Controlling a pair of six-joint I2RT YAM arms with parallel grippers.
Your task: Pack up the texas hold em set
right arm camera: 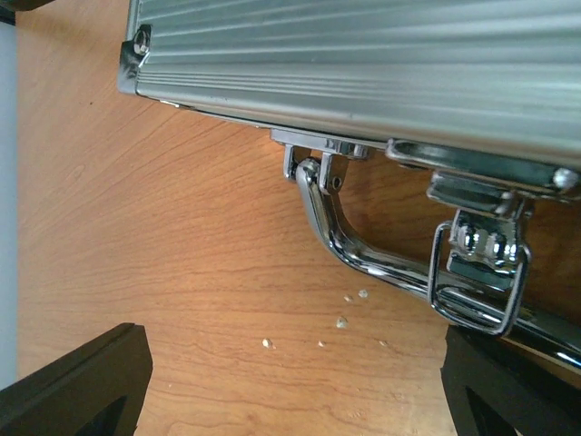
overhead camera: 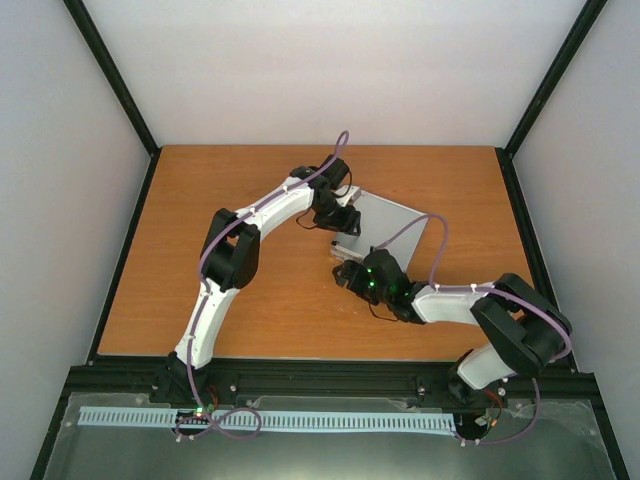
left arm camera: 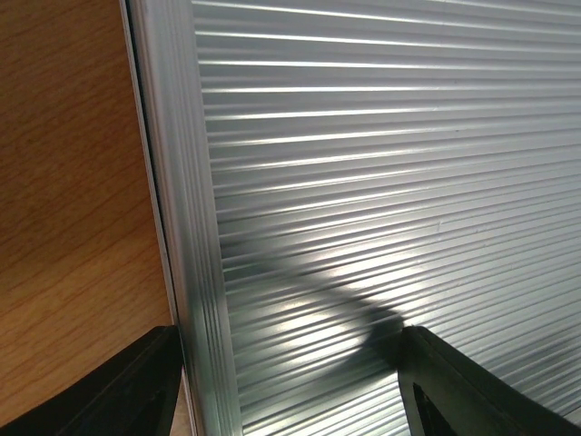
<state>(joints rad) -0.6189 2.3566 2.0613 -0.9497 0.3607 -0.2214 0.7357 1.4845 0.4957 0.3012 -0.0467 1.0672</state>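
Orange-brown wood forms the surface, which is bounded by a black frame and pale walls. The silver aluminium case lies flat on it, right of centre and in the far half, turned at an angle to the surface edges. The lid is down, and its ribbed top faces upward. No other parts of the set are visible outside the case.

The left arm reaches from the near left to the left corner of the case. The right arm bends in from the near right to the near side of the case.

The left end effector is partly open just above the left rim of the case. One of its fingers is over bare wood and the other is over the ribbed lid. It grips nothing.

The right end effector is spread wide and grips nothing. Its fingers are low over the wood just beside the case front.

The chrome handle is hinged to the case front and sticks out from it. A chrome latch sits to its right, and its wire loop overlaps the handle. Whether the latch is fastened cannot be determined. Several pale specks lie on the wood near the handle.
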